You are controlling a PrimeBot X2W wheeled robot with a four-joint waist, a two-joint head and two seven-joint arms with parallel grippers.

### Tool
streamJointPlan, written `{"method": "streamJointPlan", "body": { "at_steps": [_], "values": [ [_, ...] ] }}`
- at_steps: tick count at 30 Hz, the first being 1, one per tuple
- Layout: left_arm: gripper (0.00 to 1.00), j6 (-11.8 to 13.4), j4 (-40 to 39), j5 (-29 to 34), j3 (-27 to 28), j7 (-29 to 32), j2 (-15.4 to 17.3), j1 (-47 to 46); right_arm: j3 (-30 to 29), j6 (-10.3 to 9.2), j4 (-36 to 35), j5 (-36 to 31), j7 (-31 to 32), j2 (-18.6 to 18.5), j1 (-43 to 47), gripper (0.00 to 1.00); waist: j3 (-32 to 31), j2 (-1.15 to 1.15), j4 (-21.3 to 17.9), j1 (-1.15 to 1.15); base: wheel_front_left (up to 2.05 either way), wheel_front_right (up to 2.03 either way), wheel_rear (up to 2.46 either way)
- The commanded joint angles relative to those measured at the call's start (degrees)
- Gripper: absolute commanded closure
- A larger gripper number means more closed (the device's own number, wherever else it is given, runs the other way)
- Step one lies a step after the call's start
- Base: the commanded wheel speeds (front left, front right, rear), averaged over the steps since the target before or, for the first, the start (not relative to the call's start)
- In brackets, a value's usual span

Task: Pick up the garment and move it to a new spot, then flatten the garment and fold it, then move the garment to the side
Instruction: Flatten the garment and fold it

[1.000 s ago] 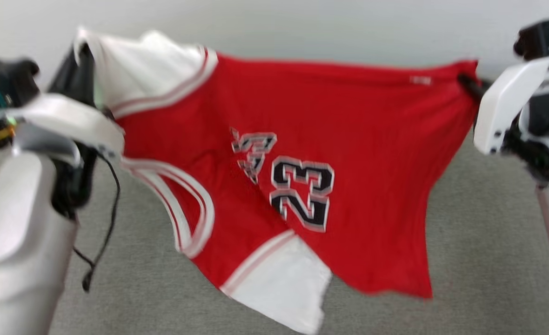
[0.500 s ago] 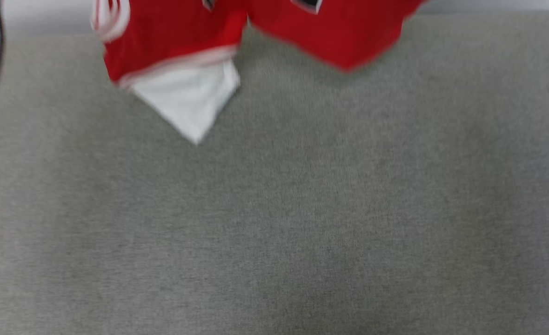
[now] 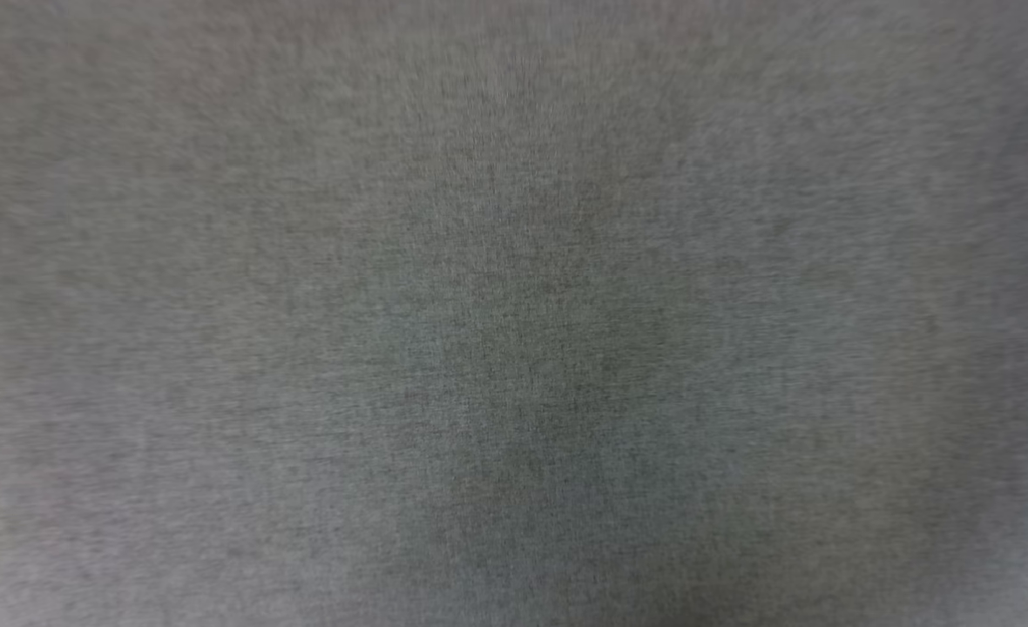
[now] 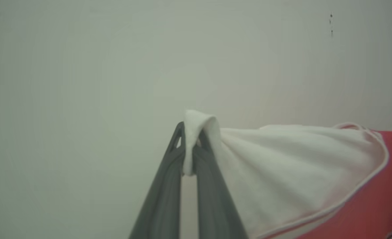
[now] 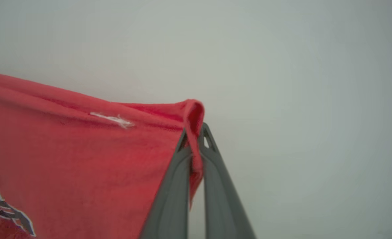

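Stretching between both clamped jaws — garment (image 4: 299, 166), pale wall (image 4: 83, 66) behind

- The garment (image 4: 299, 166) was red, with a white sleeve edged in pale trim and black lettering outlined in white.
- The left end effector (image 4: 191, 139) and right end effector (image 5: 195, 132) were dark grey.
- The surface (image 3: 514, 313) was mottled grey.
- The wall (image 4: 83, 66) was plain off-white.
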Motion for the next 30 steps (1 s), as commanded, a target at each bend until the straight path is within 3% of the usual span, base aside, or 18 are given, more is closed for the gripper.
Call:
{"method": "streamJointPlan", "body": {
  "at_steps": [1,10,16,22,30],
  "values": [
    [1.0,0.3,-0.2,0.1,0.1,-0.1,0.3,-0.8,0.2,-0.12,0.8,0.0,-0.6,0.1,-1.8,1.0,5.7,0.0,0.0,-0.01,0.0,0.0,0.0],
    [1.0,0.6,0.6,-1.7,0.6,-1.3,-0.8,0.9,4.7,-0.11,7.3,1.1,-3.9,2.2,-7.7,1.0,12.2,0.0,0.6,-0.01,0.0,0.0,0.0],
    [1.0,-0.4,3.6,-3.2,0.5,-3.2,-2.3,3.5,7.7,-0.11,12.2,3.0,-5.9,2.6,-7.8,1.0,12.4,0.0,1.2,-0.01,0.0,0.0,0.0],
    [1.0,-2.3,8.3,-5.6,-0.2,-5.7,-4.6,9.2,11.7,-0.1,16.0,6.0,-7.9,2.1,-1.3,1.0,8.4,0.0,2.7,-0.01,0.0,0.0,0.0],
    [1.0,-4.3,12.6,-9.8,-1.6,-8.6,-7.8,25.7,17.7,-0.1,16.3,12.5,-10.1,-0.5,17.9,1.0,-4.7,0.0,4.3,-0.01,0.0,0.0,0.0]
  ]
}}
